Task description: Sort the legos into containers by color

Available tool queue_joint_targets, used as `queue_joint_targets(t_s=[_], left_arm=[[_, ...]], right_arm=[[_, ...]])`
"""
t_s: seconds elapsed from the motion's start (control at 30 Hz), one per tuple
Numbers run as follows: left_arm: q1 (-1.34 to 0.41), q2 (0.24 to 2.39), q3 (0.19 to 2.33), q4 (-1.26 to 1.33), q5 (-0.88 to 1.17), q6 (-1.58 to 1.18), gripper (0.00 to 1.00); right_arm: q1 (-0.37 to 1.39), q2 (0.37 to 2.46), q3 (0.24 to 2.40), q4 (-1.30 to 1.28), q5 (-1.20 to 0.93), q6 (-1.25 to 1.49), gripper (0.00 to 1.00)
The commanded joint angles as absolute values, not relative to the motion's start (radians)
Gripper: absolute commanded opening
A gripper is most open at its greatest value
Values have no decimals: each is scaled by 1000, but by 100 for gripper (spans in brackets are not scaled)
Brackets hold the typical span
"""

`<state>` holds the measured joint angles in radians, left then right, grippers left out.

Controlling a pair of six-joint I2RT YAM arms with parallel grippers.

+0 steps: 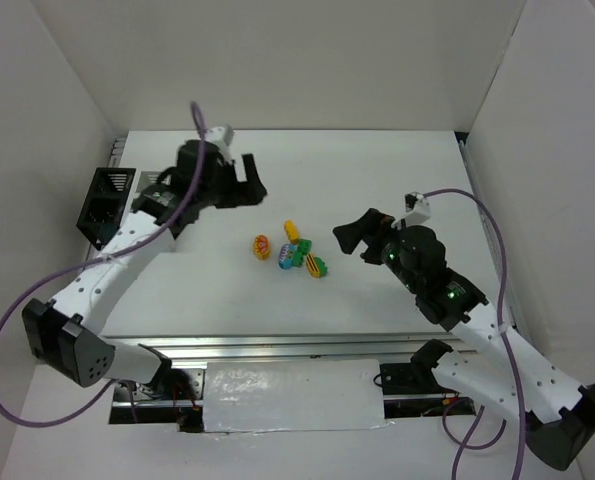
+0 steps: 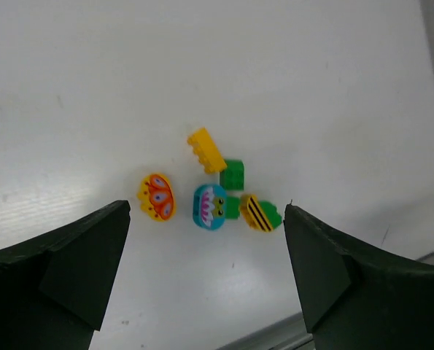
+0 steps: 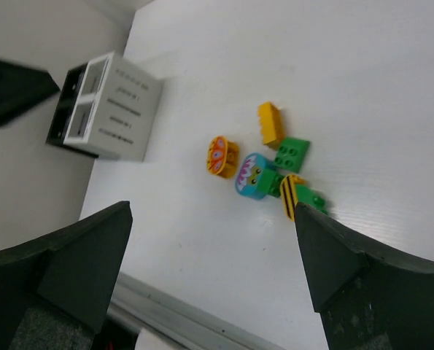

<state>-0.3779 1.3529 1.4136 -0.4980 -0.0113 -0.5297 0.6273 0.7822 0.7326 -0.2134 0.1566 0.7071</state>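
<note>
Five legos lie clustered mid-table: an orange butterfly piece (image 1: 262, 246), a yellow brick (image 1: 291, 230), a green brick (image 1: 303, 247), a teal flower piece (image 1: 286, 258) and a yellow-and-black striped piece on green (image 1: 317, 267). They also show in the left wrist view, from the orange piece (image 2: 157, 197) to the striped piece (image 2: 260, 213). My left gripper (image 1: 254, 183) is open and empty, above the table behind the cluster. My right gripper (image 1: 354, 234) is open and empty, to the right of the cluster. The black bin (image 1: 104, 203) stands at the far left. The white bin (image 3: 116, 109) adjoins it.
White walls enclose the table on the left, back and right. In the top view my left arm (image 1: 127, 240) crosses over the white bin and hides most of it. A metal rail (image 1: 277, 348) runs along the near edge.
</note>
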Motion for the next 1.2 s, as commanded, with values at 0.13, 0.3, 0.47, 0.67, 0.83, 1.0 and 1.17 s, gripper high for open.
queue_joint_targets(t_s=[0.13,0.3,0.47,0.67,0.83,1.0,1.17], left_arm=[[-613,1517,1342,-466,-210,-575,100],[-701,1696,1413,-494,-267,-610,99],[-712,1753,1364,-422,-236,-653,100],[-726,1813,1333,-365,-218,-667,99],[-730,1870,1341,-342,-219,-666,94],[-730,1905,1344,-345,-244,-667,86],[-730,1902,1310,-322,-242,-672,79]], right_arm=[[620,672,781,-363,351,770,100],[620,699,782,-408,310,770,100],[621,675,758,-406,267,776,100],[621,692,778,-419,249,758,100],[620,707,769,-399,213,752,100],[618,719,765,-393,193,746,100],[618,721,759,-385,190,741,100]])
